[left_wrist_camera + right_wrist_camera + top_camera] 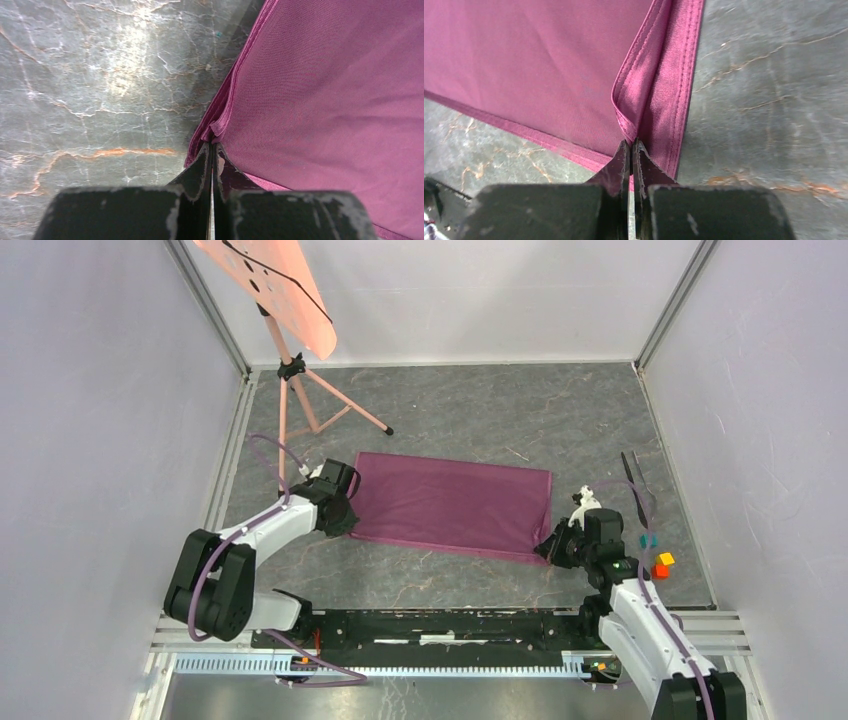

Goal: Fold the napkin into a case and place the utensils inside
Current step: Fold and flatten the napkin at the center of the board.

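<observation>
The left gripper point(211, 146) is pinched tight on the hem of the napkin point(325, 100) at its 8 o'clock corner. The right gripper point(630, 144) clamps the 4 o'clock corner. Both corners should probably be released together, low, at the near edge. Only the top view shows the utensils point(633, 485), apart at 3 o'clock. The wrist views show doubled hems.

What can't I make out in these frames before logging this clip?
Utensils, top view: too small to tell fork from the other piece.
Left pincer and right pincer, top view: tips hidden under their own wrists.
Napkin, wrist views: mostly cut off by frame edges.
</observation>
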Available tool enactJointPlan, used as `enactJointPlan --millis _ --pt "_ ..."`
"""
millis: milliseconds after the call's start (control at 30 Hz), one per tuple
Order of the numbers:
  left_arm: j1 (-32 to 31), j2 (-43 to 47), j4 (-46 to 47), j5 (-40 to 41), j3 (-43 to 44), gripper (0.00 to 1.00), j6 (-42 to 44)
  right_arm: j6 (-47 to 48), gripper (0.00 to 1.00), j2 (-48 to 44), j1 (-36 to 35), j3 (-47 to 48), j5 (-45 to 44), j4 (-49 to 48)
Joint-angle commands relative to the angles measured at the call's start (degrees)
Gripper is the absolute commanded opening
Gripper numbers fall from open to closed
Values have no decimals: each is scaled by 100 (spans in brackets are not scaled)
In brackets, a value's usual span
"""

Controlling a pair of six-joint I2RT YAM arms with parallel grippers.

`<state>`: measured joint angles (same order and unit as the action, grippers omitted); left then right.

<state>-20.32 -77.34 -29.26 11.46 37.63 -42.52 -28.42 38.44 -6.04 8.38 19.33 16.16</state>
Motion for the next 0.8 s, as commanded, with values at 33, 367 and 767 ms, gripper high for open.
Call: enactJointPlan --millis 33,367,767 --pt "26 145 210 -169 -260 2 -366 313 0 536 2 413 -910 461" --pt "28 581 132 -114 -249 2 -254 613 0 264 -8 1038 -358 1205" --pt "32 496 121 172 -264 2 -159 146 0 -174 -53 456 66 1132"
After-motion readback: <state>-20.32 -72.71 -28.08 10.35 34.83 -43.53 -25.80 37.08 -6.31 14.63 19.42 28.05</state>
